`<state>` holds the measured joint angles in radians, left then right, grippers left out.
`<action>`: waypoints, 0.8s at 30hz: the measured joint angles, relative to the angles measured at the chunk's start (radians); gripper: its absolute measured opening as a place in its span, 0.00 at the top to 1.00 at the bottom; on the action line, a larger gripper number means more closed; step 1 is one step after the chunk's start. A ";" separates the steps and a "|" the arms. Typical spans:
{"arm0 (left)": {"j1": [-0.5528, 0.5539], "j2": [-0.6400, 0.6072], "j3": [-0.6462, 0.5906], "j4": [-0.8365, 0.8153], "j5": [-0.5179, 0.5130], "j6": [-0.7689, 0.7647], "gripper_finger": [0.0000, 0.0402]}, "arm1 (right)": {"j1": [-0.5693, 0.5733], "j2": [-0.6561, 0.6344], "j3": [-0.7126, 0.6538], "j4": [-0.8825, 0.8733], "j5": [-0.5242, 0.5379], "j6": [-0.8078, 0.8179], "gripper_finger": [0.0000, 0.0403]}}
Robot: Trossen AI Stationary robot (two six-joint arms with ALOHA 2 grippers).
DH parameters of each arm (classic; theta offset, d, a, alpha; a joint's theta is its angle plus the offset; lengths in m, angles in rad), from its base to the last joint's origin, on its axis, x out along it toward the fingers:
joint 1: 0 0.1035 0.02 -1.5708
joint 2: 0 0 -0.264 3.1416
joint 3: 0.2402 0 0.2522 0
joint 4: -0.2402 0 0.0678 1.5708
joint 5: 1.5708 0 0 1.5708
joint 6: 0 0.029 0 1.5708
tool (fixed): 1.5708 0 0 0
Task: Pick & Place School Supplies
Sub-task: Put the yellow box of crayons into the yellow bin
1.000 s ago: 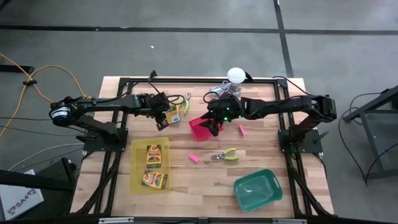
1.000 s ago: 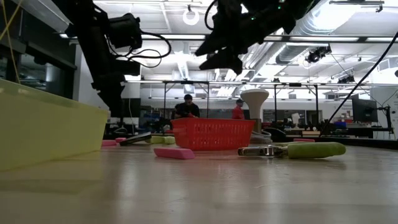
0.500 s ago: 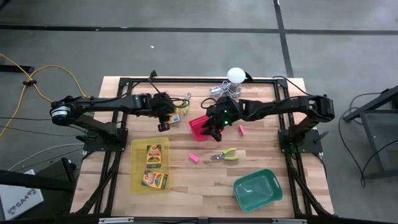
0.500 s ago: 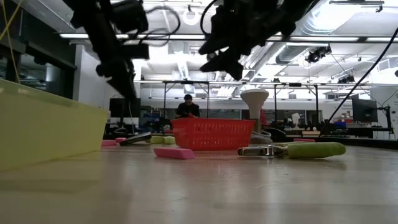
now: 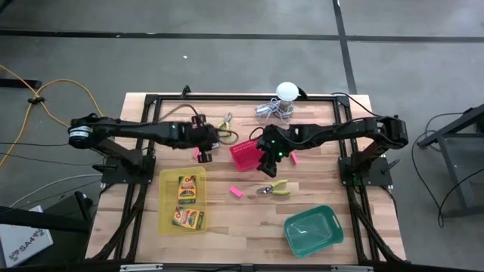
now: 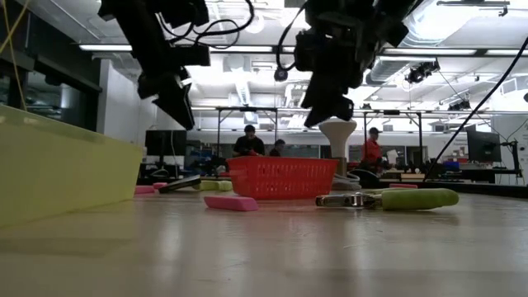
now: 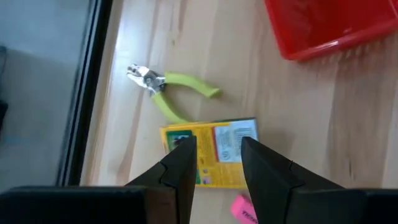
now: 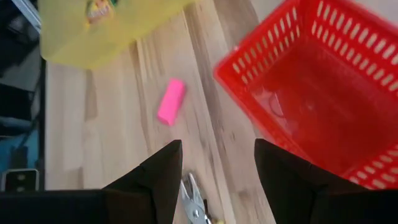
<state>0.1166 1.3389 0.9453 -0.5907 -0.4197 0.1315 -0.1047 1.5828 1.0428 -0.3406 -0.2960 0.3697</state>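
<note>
The yellow tray (image 5: pixel 183 202) holds two crayon boxes (image 5: pixel 187 189), one above the other. The red basket (image 5: pixel 246 156) and green tray (image 5: pixel 313 230) look empty. The left gripper (image 7: pixel 216 163) hangs with jaws open over a third crayon box (image 7: pixel 210 161) on the counter (image 5: pixel 227 227), beside pliers (image 7: pixel 170 91). The right gripper (image 8: pixel 217 171) hangs with jaws open by the red basket's edge, near another pair of pliers.

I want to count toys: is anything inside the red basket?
No, the right wrist view looks into the red basket and shows only its bare floor.
</note>
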 joint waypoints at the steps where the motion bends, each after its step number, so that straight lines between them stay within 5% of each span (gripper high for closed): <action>1: -0.022 0.021 0.004 0.009 -0.020 -0.019 0.70 | 0.005 -0.004 0.000 -0.023 0.004 0.000 0.52; 17: -0.346 0.226 0.032 0.076 -0.439 -0.358 0.70 | 0.185 -0.014 0.000 -0.085 0.146 0.053 0.52; 24: -0.297 0.328 0.055 0.075 -0.386 -0.444 0.70 | 0.265 -0.014 0.000 -0.114 0.175 0.095 0.52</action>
<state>-0.1799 1.6664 1.0006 -0.5156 -0.8055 -0.3126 0.1602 1.5684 1.0424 -0.4543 -0.1207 0.4649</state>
